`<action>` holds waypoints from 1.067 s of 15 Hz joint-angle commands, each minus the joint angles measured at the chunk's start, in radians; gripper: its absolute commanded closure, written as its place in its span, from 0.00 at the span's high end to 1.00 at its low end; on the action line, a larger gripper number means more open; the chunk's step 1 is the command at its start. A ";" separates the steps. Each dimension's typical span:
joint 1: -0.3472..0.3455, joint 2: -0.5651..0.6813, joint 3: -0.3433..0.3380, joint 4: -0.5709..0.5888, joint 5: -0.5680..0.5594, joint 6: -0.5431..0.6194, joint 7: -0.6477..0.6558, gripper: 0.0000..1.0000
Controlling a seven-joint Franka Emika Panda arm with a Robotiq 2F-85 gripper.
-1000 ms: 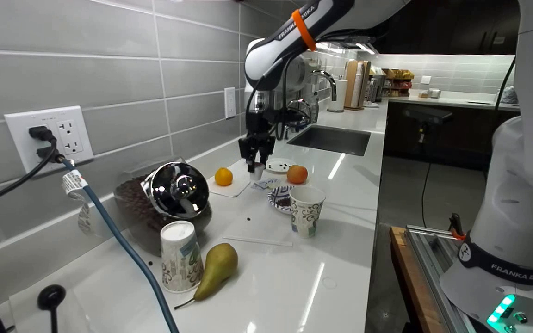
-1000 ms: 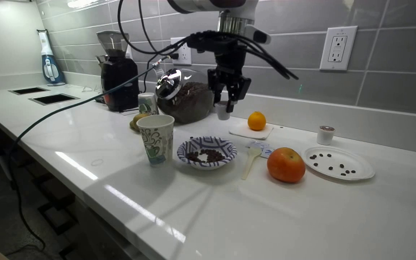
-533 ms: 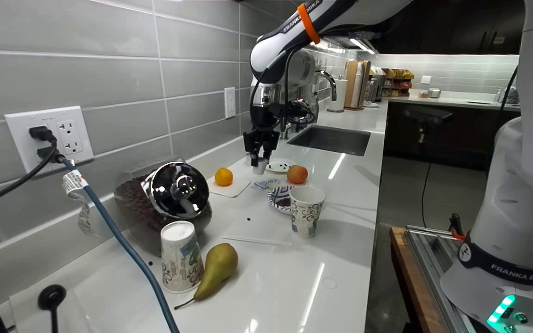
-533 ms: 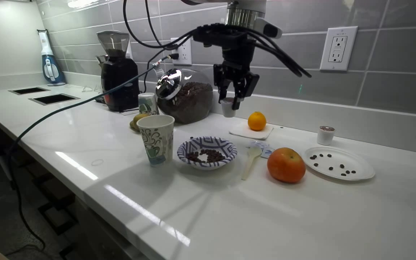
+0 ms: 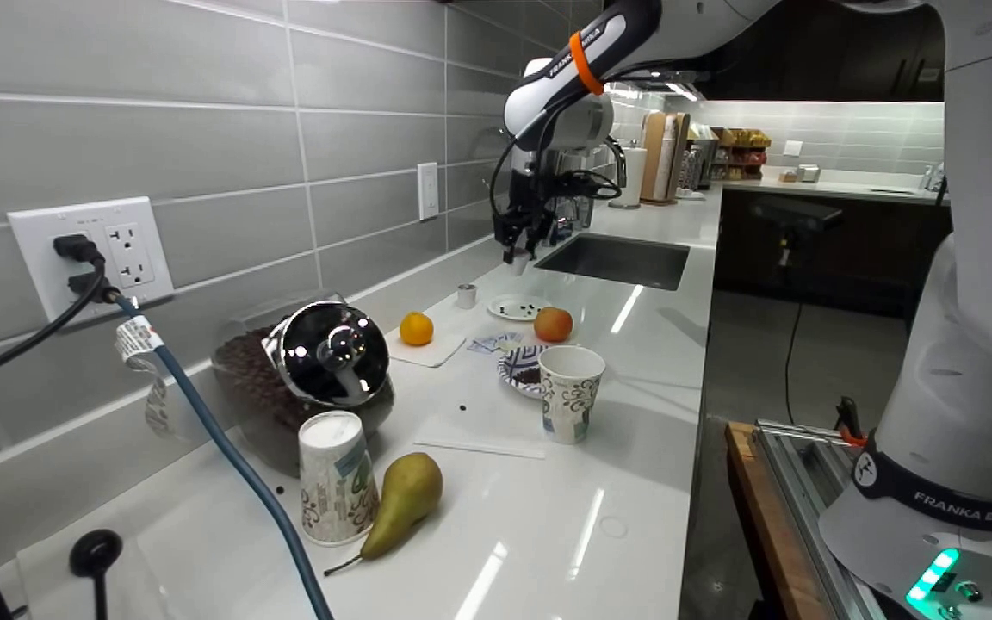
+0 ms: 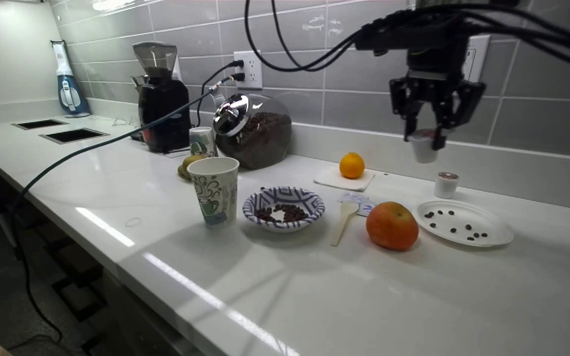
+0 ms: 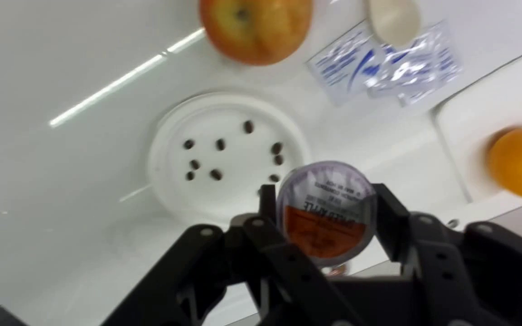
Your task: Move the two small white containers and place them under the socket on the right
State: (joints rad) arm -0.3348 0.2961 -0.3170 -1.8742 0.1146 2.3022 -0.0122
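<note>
White Spiced Apple pod (image 7: 326, 213), held between your jaws, has swung right, toward the socket (image 6: 475, 57), and hangs above the tabletop (image 6: 413, 296) near the standing pod (image 6: 446, 187), so your final placement looks close.

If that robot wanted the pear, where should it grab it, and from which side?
Probably across the fat end of the pear, coming straight down. It lies on its side with the upside-down cup close by, so above looks freer; the thin stem seems too flimsy.
</note>
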 commanded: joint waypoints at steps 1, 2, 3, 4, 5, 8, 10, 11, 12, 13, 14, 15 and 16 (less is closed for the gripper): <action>-0.063 0.135 -0.052 0.192 -0.063 -0.036 0.049 0.28; -0.054 0.054 -0.023 0.081 -0.036 -0.007 0.013 0.28; -0.070 0.071 -0.028 0.101 -0.038 -0.006 0.008 0.53; -0.076 0.074 -0.028 0.101 -0.037 -0.006 0.006 0.53; -0.074 0.074 -0.025 0.100 -0.037 -0.006 0.006 0.53; -0.064 0.073 -0.016 0.100 -0.037 -0.006 0.009 0.28; -0.084 0.108 -0.015 0.149 -0.049 0.000 -0.051 0.28; -0.098 0.121 -0.009 0.174 -0.045 -0.008 -0.093 0.28; -0.112 0.142 -0.006 0.213 -0.048 -0.033 -0.136 0.28; -0.132 0.162 0.006 0.249 -0.036 -0.051 -0.196 0.28; -0.147 0.184 0.013 0.285 -0.029 -0.060 -0.234 0.28; -0.165 0.216 0.023 0.332 -0.025 -0.075 -0.273 0.28; -0.186 0.238 0.042 0.372 -0.012 -0.094 -0.325 0.28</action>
State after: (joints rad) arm -0.4584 0.4412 -0.3235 -1.6561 0.0826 2.2765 -0.2187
